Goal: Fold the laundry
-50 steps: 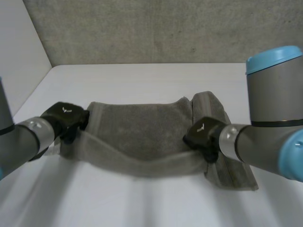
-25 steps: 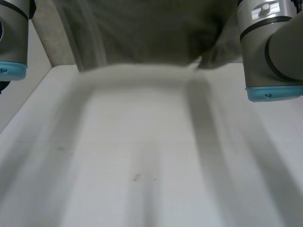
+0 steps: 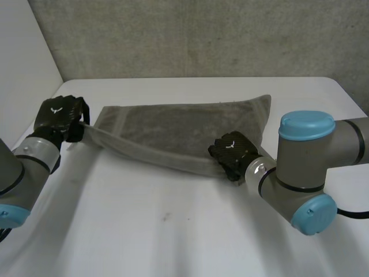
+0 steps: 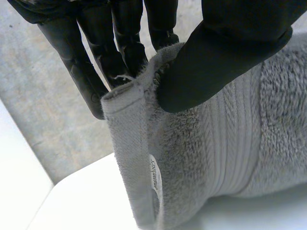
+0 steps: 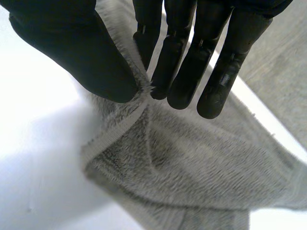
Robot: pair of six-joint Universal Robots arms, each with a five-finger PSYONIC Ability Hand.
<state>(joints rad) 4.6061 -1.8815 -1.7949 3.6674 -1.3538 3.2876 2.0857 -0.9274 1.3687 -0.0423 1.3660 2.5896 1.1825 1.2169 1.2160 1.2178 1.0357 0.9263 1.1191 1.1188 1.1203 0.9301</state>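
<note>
Head view, towel: a grey terry towel (image 3: 173, 130) lies lengthwise across the far half of the white table (image 3: 173, 231), in front of a grey wall (image 3: 202, 34). Its near edge is lifted off the table and runs taut between the two hands. The far-right corner lies flat on the table.
Head view, left hand: the left hand (image 3: 57, 115) is at the towel's near-left corner, clenched on it and held above the table.
Head view, right hand: the right hand (image 3: 232, 153) is on the near edge towards the right end, low by the table and closed on the cloth.
Left wrist view, left hand: the thumb presses the hemmed corner against the fingers, so the hand is grasping the towel.
Left wrist view, towel: looped pile with a ribbed band (image 4: 235, 139) near the end, a stitched hem, and a small sewn label (image 4: 153, 175) at the hem. The cloth hangs from the pinch down to the table.
Right wrist view, right hand: the thumb and fingertips meet on a ridge of cloth and grasp the towel.
Right wrist view, towel: creases fan out from the pinch. The hemmed edge folds under just beside the table surface.
</note>
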